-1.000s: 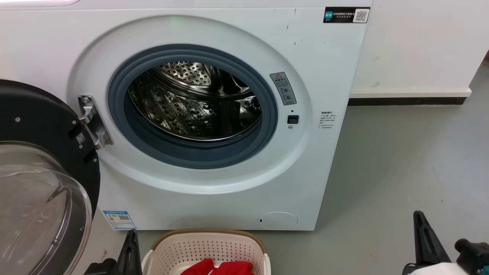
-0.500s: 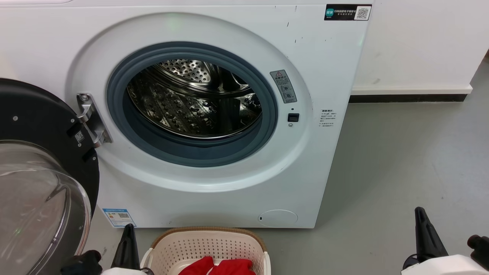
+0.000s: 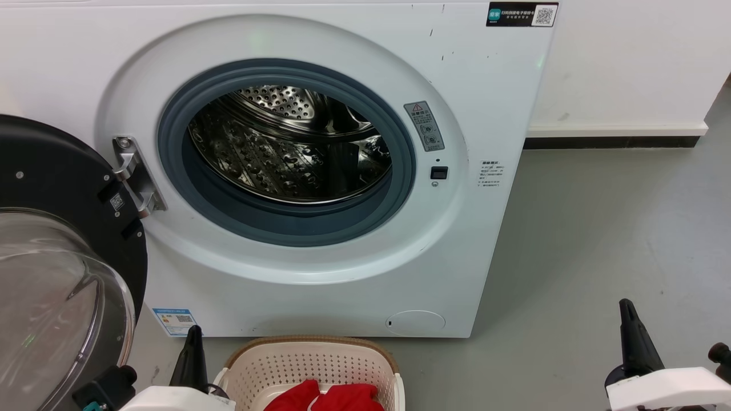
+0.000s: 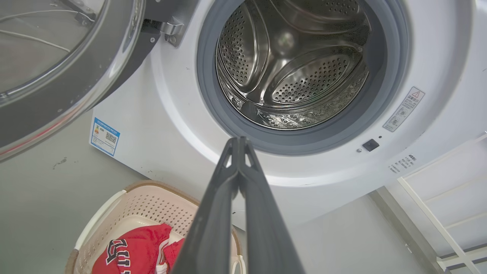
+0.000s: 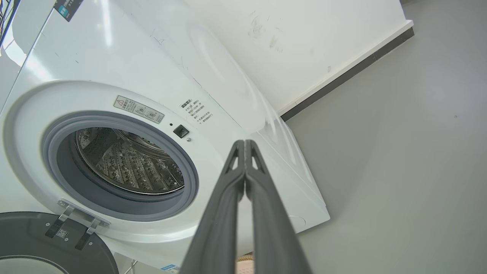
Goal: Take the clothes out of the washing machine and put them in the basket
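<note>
Grey floor (image 3: pixel 617 228) runs under the white washing machine (image 3: pixel 468 240), whose black-framed glass door (image 3: pixel 51 245) is swung wide on the left, leaving the perforated steel drum (image 3: pixel 285 154) open to view. Just before it stands the cream basket (image 3: pixel 308 365), with the red clothes (image 3: pixel 331 398) lying inside (one shows dark lettering). The left pincer (image 4: pixel 238 141) and right pincer (image 5: pixel 244 144) each have their fingers pressed flat together.

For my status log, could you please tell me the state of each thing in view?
washing machine door, open, swung left.
drum, bare steel, nothing seen inside.
basket, upright, part-filled.
clothes, heaped inside the basket.
left gripper, shut, holding nothing.
right gripper, shut, holding nothing.
</note>
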